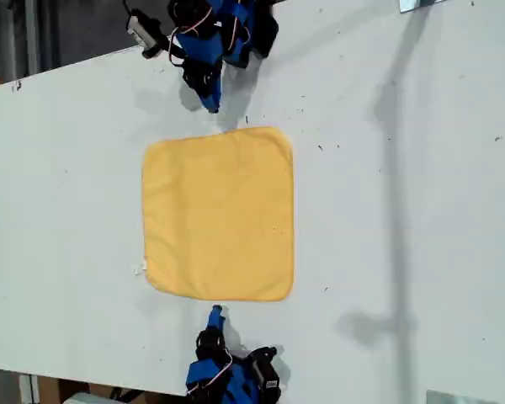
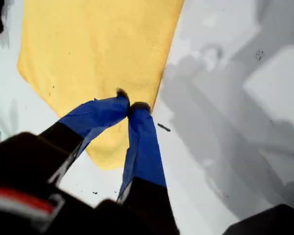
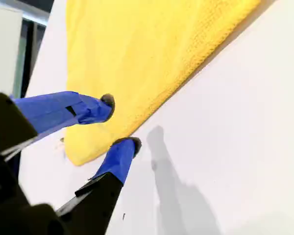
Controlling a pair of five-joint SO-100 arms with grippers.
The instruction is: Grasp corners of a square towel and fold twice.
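Note:
The yellow-orange towel (image 1: 219, 212) lies flat and spread on the white table, with a small white tag (image 1: 140, 268) on its edge at the exterior view's left. Its rounded corners all rest on the table. My first gripper (image 1: 211, 104) (image 2: 129, 105) hovers just beyond the towel's (image 2: 98, 49) far edge in the exterior view, shut with nothing between its blue fingers. My second gripper (image 1: 216, 313) (image 3: 118, 122) is just off the towel's (image 3: 147, 54) near edge, open a little and holding nothing. One towel corner (image 3: 76, 156) lies close to it.
The white table (image 1: 404, 210) extends wide to the exterior view's right, crossed by a long pole shadow (image 1: 394, 168). Both arm bases (image 1: 223, 34) (image 1: 231, 379) sit at the table's far and near edges. Small dark specks dot the surface.

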